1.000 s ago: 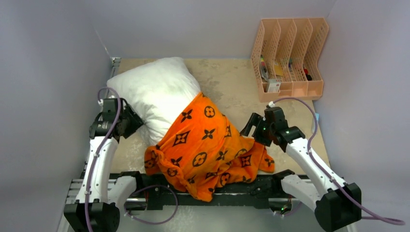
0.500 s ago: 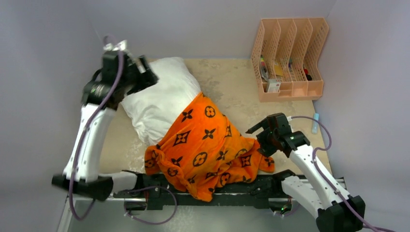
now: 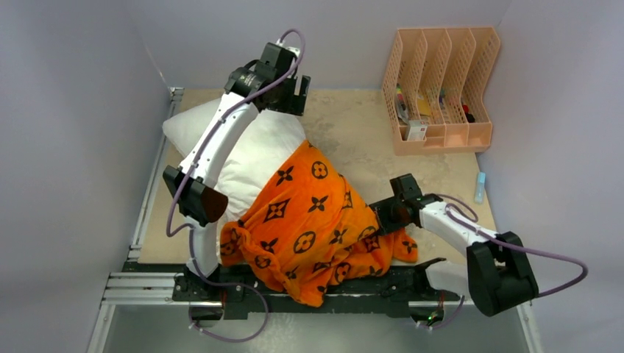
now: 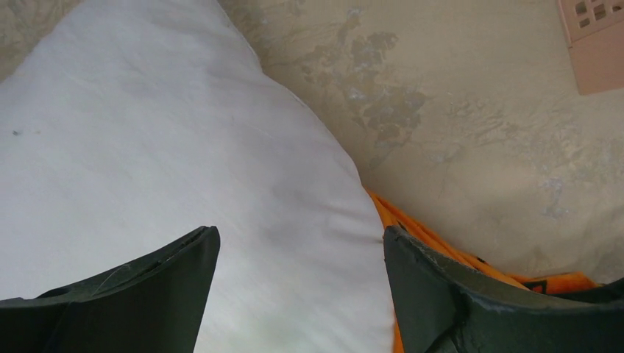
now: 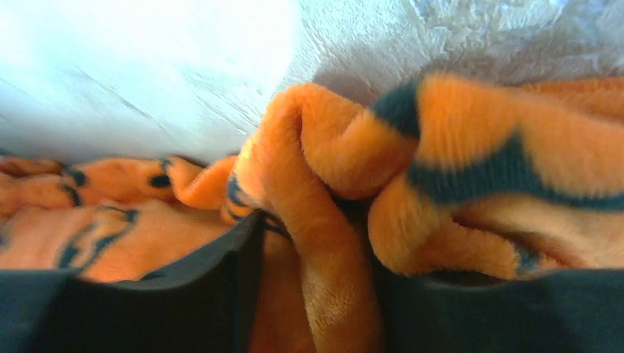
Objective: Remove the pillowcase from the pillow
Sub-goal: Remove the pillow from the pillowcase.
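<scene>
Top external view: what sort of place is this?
Probably a robotics lab test cell, not a home: plain grey walls box in a tabletop, and the left arm and right arm are mounted on a metal rail.

A lab test cell: plain grey walls (image 3: 73, 147) box in a table (image 3: 353, 132) edged with aluminium rail (image 3: 140, 288).

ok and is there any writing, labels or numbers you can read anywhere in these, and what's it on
No text can be read in any view.
pillowcase: only black flower, star and circle shapes, no letters.
file rack: no marking shows on it.
small things standing in the file rack: they may carry labels, but they are too small to read.
</scene>
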Robot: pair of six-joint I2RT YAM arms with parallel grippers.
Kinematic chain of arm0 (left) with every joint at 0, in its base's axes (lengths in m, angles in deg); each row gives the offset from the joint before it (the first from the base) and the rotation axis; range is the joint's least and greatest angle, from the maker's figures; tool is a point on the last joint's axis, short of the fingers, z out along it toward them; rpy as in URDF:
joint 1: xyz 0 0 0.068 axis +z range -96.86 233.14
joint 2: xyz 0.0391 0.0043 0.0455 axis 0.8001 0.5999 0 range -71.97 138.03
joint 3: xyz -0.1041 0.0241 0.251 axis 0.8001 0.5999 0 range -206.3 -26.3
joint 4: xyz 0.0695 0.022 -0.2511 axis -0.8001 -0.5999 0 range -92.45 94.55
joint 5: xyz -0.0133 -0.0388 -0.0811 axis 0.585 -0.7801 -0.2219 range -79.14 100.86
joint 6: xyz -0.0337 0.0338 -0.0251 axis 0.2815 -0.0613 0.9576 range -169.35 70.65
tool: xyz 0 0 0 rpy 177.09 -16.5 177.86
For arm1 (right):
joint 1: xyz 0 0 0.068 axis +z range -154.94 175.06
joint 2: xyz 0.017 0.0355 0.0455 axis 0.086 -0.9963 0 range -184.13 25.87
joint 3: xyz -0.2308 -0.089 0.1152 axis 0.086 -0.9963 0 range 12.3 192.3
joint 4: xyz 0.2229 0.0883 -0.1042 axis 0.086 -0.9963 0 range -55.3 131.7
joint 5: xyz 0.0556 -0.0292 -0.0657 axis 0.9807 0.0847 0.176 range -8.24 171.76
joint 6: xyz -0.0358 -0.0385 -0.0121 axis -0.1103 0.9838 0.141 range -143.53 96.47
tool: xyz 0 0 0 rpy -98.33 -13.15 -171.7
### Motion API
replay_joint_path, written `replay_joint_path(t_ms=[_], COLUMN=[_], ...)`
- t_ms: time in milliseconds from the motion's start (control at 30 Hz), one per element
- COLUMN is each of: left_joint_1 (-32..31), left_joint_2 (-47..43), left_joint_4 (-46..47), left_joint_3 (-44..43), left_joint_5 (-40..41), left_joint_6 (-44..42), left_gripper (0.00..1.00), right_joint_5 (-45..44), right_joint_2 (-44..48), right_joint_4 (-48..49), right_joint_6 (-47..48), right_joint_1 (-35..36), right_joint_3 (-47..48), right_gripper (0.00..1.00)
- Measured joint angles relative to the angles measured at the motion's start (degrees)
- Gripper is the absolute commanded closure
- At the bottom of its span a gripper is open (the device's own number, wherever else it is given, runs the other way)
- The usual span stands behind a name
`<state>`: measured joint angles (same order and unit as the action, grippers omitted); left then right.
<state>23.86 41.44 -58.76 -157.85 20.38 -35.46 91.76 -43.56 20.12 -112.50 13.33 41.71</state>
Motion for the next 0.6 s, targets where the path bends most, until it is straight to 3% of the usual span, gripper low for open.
replay_joint_path(t_ms=[33, 267, 467, 600], left_joint_1=[0.0, 0.0, 0.0, 0.0], left_joint_2=[0.8, 4.0, 4.1, 4.3], left_joint_4=[-0.3, -0.6, 1.6, 2.4], left_joint_3=[-1.2, -1.7, -0.7, -0.7], left_joint_5=[0.3, 3.5, 4.0, 3.2], left_joint_6=[-0.5, -1.8, -2.4, -1.9], left_gripper=[0.18, 0.16, 0.15, 0.15], right_joint_5=[0.0, -5.9, -11.0, -12.0], right_joint_2=[0.0, 9.3, 11.8, 13.1], right_joint_4=[0.5, 1.4, -6.6, -7.3], right_joint_6=[-0.2, 3.5, 18.2, 25.9], right_joint_1=[0.0, -1.7, -11.6, -14.1], right_joint_3=[-0.2, -0.1, 17.7, 25.6], right_gripper=[1.0, 1.0, 1.0, 1.0])
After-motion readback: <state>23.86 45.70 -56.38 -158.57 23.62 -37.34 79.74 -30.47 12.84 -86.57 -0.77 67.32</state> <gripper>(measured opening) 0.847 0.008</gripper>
